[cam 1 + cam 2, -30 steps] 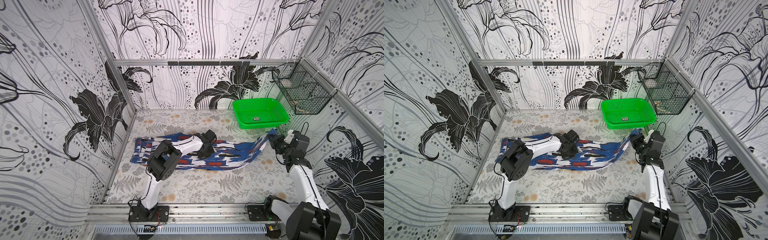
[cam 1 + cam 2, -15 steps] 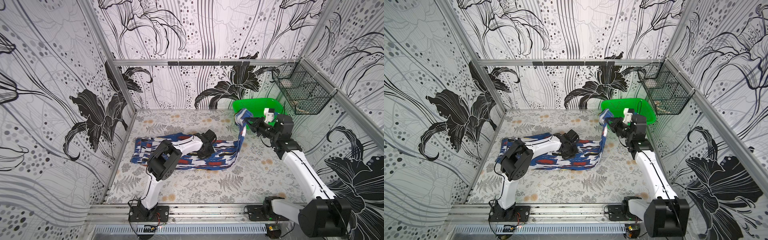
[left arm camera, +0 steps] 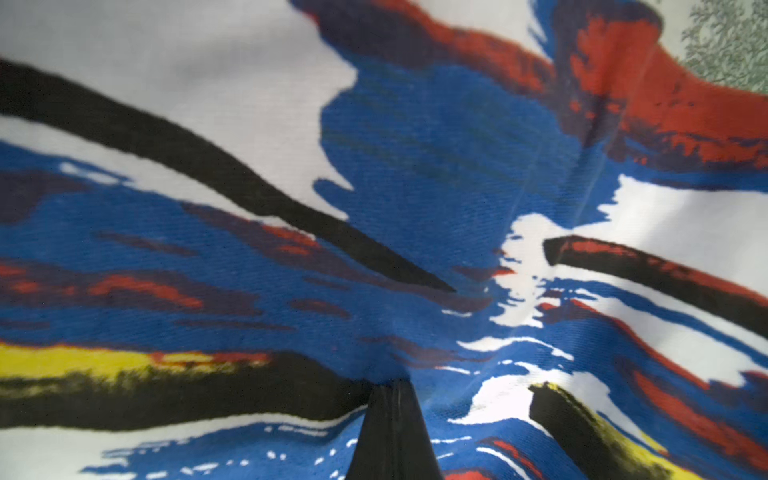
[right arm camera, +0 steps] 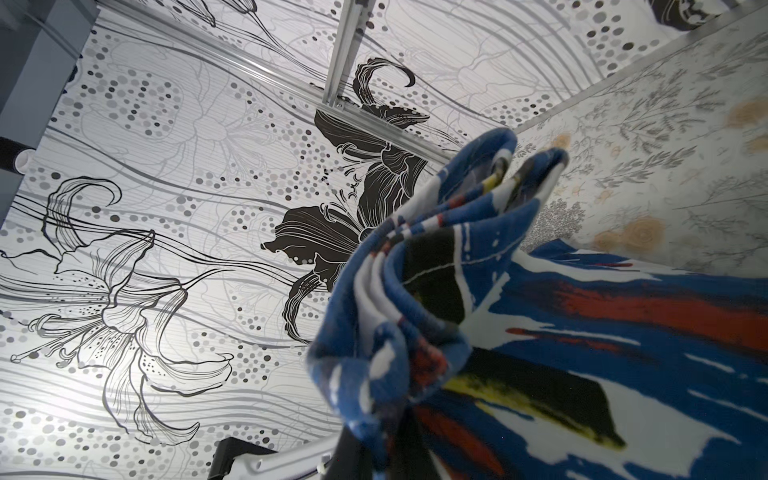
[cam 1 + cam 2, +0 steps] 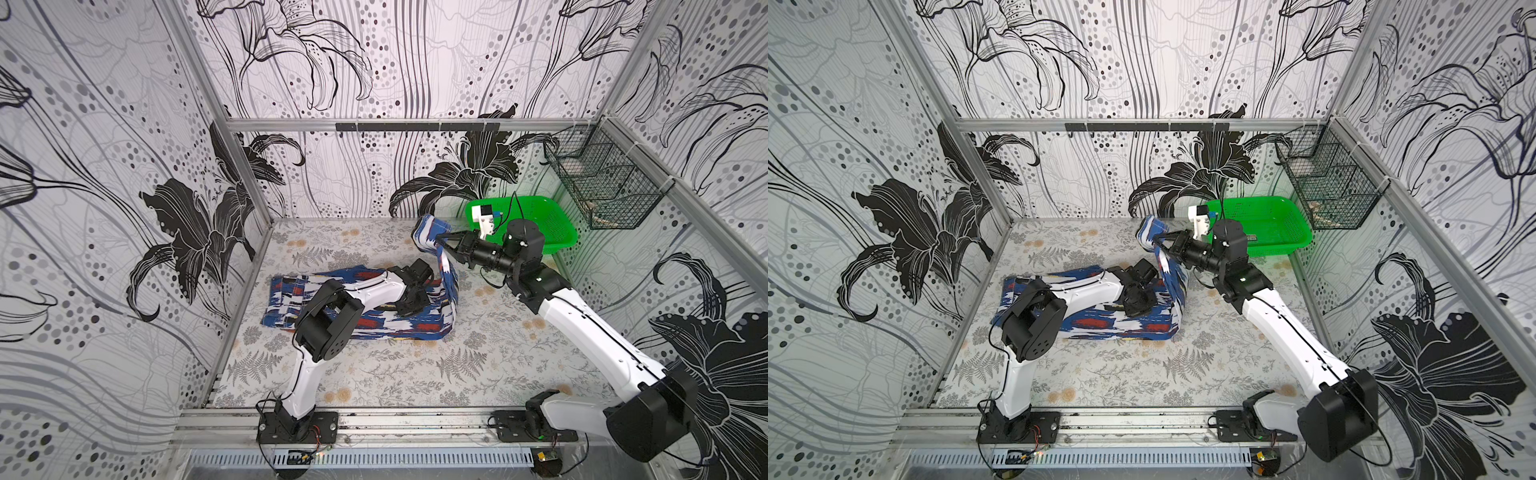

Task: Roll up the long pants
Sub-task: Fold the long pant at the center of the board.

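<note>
The long pants (image 5: 357, 322) (image 5: 1100, 324), printed in blue, white, black and red, lie lengthwise on the floral table left of centre in both top views. My right gripper (image 5: 438, 242) (image 5: 1156, 241) is shut on their right end and holds it bunched in the air, so the cloth rises steeply from the table. In the right wrist view that bunched end (image 4: 436, 270) hangs over my right gripper (image 4: 386, 419). My left gripper (image 5: 409, 305) (image 5: 1134, 305) is shut, its tip (image 3: 392, 388) pressed down on the middle of the pants (image 3: 415, 166).
A green plastic basket (image 5: 557, 235) (image 5: 1296, 241) stands at the back right, just behind my right wrist. A black wire basket (image 5: 606, 189) hangs on the right wall. Patterned walls close in three sides, and a metal rail (image 5: 374, 419) runs along the front.
My right gripper has lifted the pants' right end off the table near the right wall and carried it up and leftward over the garment. The left arm has stayed put.
</note>
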{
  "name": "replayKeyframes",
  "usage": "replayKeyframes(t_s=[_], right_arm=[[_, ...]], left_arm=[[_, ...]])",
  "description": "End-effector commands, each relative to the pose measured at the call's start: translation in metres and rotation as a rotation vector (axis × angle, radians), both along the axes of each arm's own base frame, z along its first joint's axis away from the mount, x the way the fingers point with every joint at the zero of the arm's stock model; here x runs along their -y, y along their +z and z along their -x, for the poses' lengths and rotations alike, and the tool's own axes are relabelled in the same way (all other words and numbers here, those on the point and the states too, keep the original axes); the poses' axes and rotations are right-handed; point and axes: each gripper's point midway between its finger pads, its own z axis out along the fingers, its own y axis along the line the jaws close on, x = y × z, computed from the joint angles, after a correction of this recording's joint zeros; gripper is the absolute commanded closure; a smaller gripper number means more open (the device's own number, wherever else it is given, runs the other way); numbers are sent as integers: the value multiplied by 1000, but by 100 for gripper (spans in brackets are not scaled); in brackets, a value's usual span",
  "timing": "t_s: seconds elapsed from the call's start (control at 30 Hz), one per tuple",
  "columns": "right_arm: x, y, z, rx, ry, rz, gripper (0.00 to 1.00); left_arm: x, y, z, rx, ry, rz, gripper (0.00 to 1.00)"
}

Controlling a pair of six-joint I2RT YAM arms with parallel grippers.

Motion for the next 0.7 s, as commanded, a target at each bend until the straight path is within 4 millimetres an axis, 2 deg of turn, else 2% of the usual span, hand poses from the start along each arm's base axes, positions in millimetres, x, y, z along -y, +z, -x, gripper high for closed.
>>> replayKeyframes(t_s=[0.0,0.1,0.2,0.33,0.53,0.67], right_arm=[[-12,37,6,110,22,-65,100],[-23,47,7,133,42,-68,100],[-36,52,5,136,63,-70,100],[-54,52,1,137,77,-68,100],[-84,38,-9,110,105,-68,100],[-111,29,-9,98,138,-70,100]], left_arm=[[-1,10,-6,34,4,10,100],[-15,32,-7,76,22,2,100],[-44,54,-11,84,68,15,100],[-97,90,-12,139,150,25,100],[-178,149,-3,238,271,27,100],[-217,178,7,283,327,34,100]])
